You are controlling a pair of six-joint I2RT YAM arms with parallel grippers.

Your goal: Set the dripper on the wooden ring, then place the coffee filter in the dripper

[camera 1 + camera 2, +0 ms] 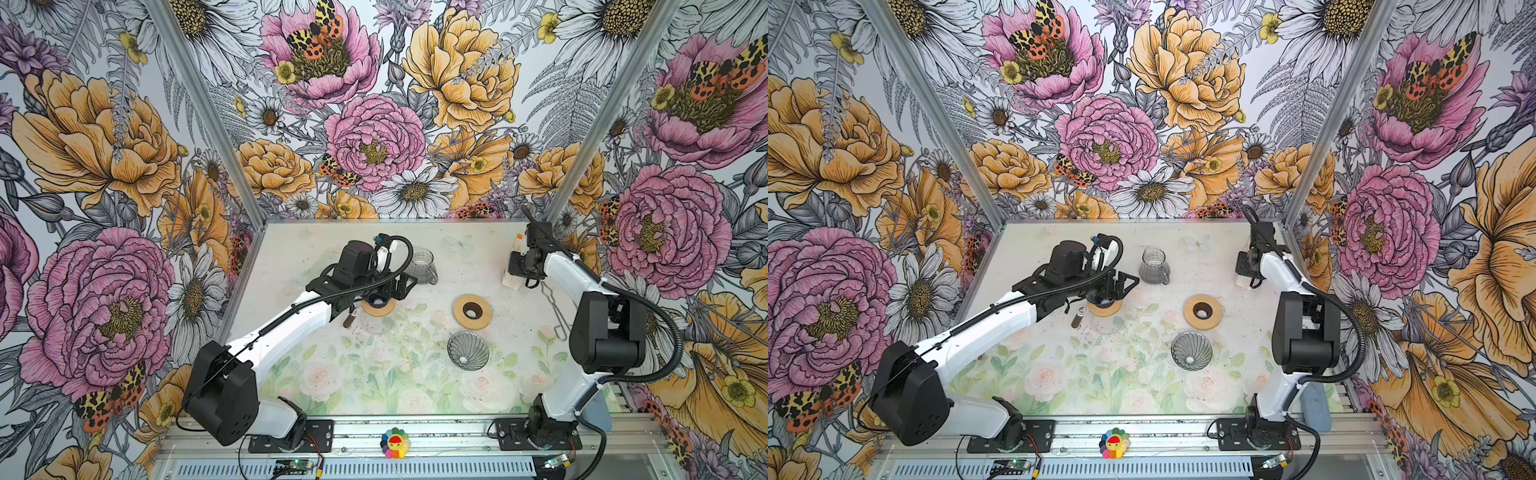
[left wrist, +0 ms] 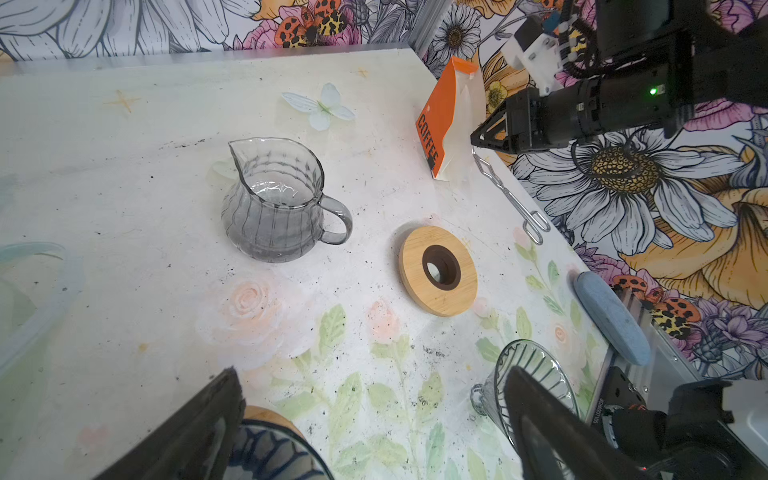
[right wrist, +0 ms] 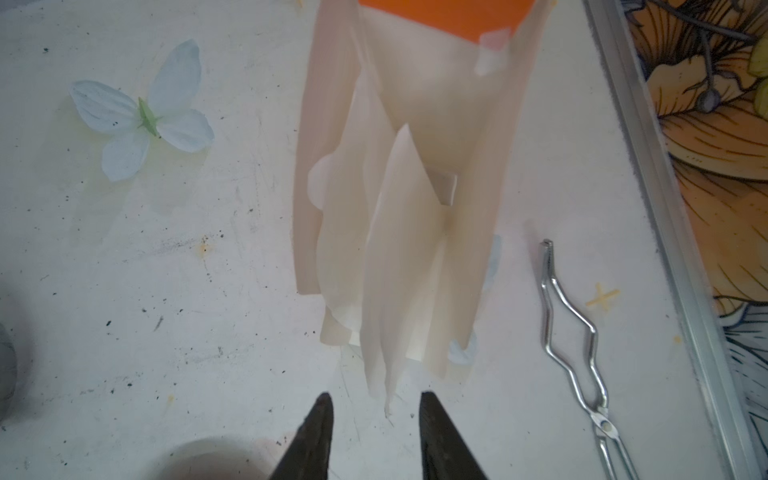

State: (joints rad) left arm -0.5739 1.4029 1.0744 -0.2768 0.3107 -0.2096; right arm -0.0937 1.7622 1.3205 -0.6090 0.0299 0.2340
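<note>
The right jaws stand parted and grasp nothing. The lower tip of 1 folded paper filter (image 3: 395, 270) pokes into the gap between them and touches neither side. That filter sticks out of an orange coffee packet (image 2: 436, 124) at the far right of the bench (image 1: 332, 374), just beside wire tongs (image 1: 552, 307). The left jaws are spread wide and empty over a patterned cup (image 2: 270, 453) seated in a wooden ring (image 1: 387, 311). The ribbed glass dripper (image 1: 467, 350) sits bare, well apart from the packet. By my reading nothing is done yet: the filter must be pinched, drawn out, carried over and seated.
</note>
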